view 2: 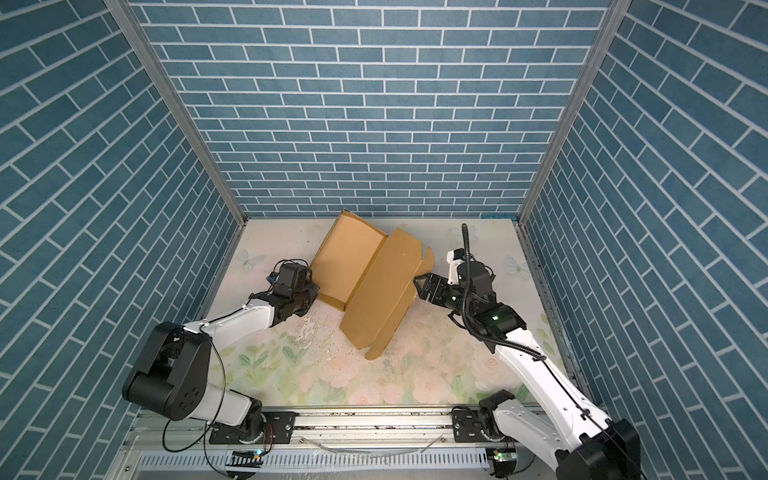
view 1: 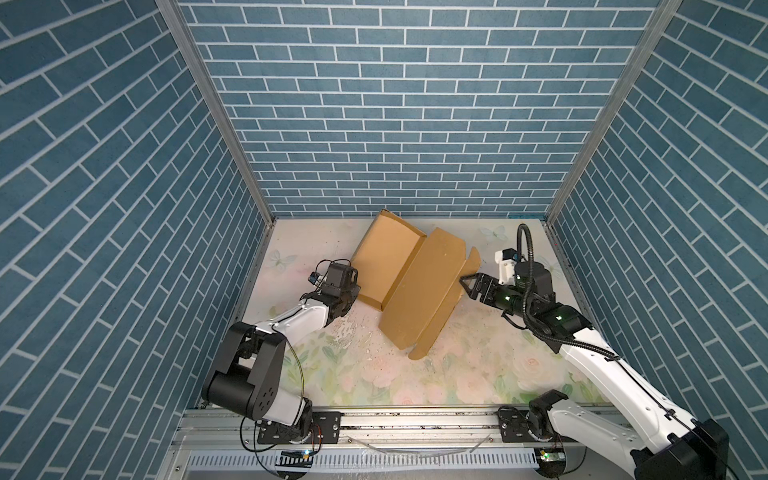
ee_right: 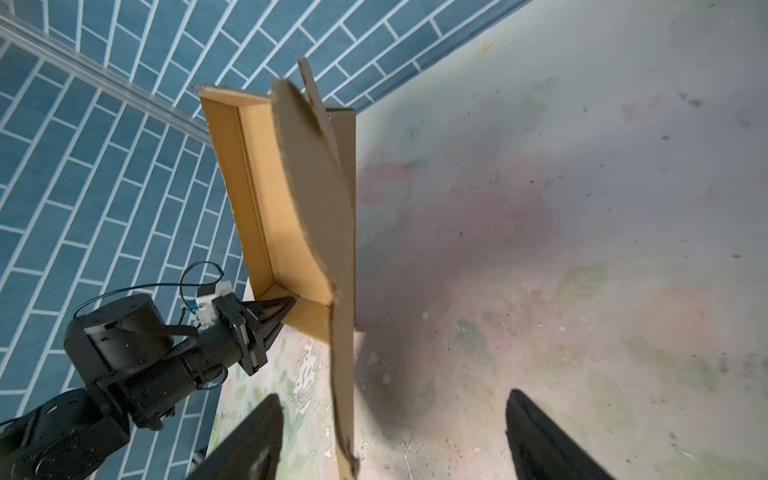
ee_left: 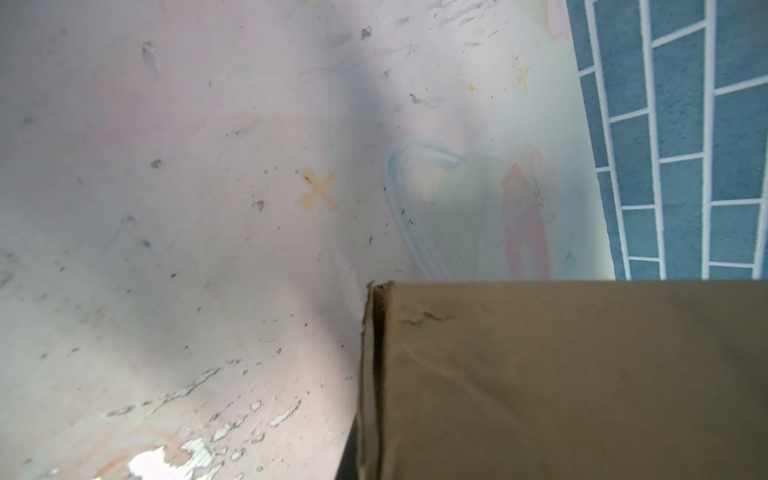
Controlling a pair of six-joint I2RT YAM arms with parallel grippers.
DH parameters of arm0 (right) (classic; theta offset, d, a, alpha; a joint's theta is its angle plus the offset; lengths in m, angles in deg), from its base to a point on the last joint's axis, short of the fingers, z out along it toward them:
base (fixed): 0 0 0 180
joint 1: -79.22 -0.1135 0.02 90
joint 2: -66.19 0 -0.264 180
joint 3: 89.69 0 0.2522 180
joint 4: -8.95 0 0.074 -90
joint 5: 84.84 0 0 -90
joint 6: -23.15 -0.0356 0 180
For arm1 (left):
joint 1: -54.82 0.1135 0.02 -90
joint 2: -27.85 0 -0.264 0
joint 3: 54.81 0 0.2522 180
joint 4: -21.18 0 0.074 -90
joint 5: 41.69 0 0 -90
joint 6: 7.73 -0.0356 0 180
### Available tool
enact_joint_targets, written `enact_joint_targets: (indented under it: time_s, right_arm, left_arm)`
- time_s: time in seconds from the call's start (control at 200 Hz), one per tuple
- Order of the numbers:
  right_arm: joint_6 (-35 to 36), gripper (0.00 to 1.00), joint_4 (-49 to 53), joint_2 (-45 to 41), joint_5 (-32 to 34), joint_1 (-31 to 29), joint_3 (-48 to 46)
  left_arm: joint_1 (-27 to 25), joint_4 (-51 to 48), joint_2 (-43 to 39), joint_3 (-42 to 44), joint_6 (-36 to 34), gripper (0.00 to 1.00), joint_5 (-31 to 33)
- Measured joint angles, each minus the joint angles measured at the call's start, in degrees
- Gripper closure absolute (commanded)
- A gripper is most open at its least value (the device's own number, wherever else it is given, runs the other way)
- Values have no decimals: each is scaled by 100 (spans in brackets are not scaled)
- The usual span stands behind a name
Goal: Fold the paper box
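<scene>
At tabletop [view 1: 478, 365] 12 o'clock: box [view 1: 386, 257] half-folded. Left claw [ee_right: 289, 305] clamped on its 8 o'clock corner; right claw [view 1: 466, 286] spread wide, empty, astride lid [view 1: 424, 291] edge at 3. Pin corner, swing lid squarely.

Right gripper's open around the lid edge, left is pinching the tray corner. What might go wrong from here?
1. The right gripper is open around the lid's front flap, so the raised lid is unheld: it may fall back open or drop with its side tab outside the tray.
2. The left gripper pinches just one corner wall of the paper box; pushing the lid may swivel or slide the box across the table.
</scene>
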Motion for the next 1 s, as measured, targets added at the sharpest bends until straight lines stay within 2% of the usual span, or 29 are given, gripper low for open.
enact_joint_targets:
  time_s: [0.215,0.54,0.725,1.0]
  right_arm:
    - [-192,30,-514,44,216,-254,-201]
    - [-369,49,-1294,999,802,-1047,-332]
    - [-315,64,-1233,1189,1071,-1106,-153]
    - [-208,81,-1231,1250,1088,-1117,59]
  left_arm:
    - [-37,17,-2,129,431,100,-33]
    - [-426,37,-2,138,973,100,2]
    - [-474,42,-2,170,1156,94,76]
    - [-540,387,-13,306,1266,83,-138]
